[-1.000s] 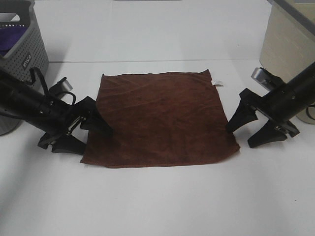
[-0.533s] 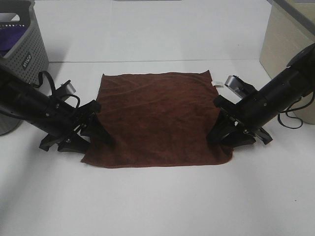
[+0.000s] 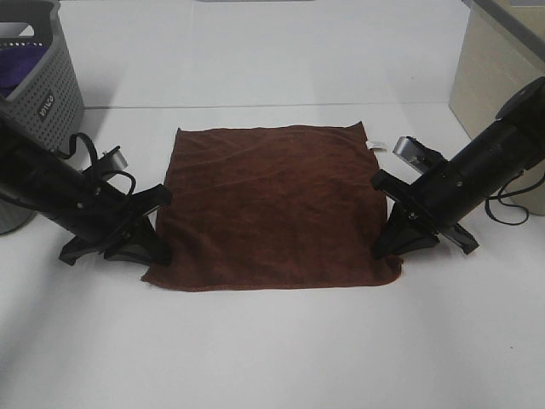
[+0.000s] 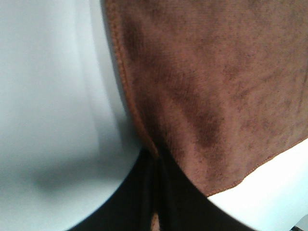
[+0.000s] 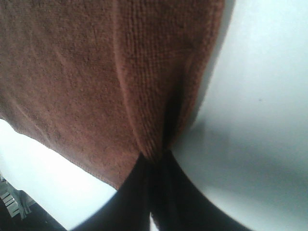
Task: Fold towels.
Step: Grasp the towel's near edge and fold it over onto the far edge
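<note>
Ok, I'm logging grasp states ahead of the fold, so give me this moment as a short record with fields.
towel: dark reddish-brown, spread flat and unfolded on the white table
tag: white, at the towel's far right corner
left gripper: shut on the towel's left edge, near the front corner
right gripper: shut on the towel's right edge, pinching up a small ridge of cloth
fold: not yet begun
nearby: grey basket holding a purple cloth, far left
</note>
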Tool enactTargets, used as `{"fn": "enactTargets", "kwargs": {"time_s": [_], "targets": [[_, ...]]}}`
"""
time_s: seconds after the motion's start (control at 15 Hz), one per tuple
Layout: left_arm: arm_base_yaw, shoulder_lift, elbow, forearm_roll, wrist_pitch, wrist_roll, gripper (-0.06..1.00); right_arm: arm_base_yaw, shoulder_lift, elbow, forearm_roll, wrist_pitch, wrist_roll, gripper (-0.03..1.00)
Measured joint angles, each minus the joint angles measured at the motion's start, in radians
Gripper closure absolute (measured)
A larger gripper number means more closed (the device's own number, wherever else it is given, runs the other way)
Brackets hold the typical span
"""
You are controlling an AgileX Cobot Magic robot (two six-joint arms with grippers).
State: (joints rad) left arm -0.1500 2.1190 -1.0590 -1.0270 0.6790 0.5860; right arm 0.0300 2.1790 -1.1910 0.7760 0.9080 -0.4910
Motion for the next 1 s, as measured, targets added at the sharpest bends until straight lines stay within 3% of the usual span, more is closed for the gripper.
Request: {"fn": "enactTargets", "kwargs": {"time_s": [0.2, 0.4, 0.47, 0.53, 1.0], "targets": [[-0.001, 0.000, 0.000, 0.043, 0.045, -0.023, 0.94, 0.000, 0.000, 0.000, -0.023, 0.033, 0.002, 0.94], [-0.001, -0.022, 0.000, 0.173, 0.076, -0.117, 0.94, 0.000, -0.001, 0.000, -0.060, 0.061, 0.043, 0.94], [-0.001, -0.022, 0.000, 0.173, 0.076, -0.117, 0.94, 0.000, -0.001, 0.000, -0.060, 0.061, 0.043, 0.94], [-0.003, -0.040, 0.001, 0.265, 0.113, -0.205, 0.94, 0.005, -0.031, 0.002, -0.134, 0.073, 0.129, 0.94], [-0.007, -0.125, 0.002, 0.267, 0.129, -0.239, 0.94, 0.005, -0.062, -0.023, -0.189, 0.114, 0.199, 0.94]]}}
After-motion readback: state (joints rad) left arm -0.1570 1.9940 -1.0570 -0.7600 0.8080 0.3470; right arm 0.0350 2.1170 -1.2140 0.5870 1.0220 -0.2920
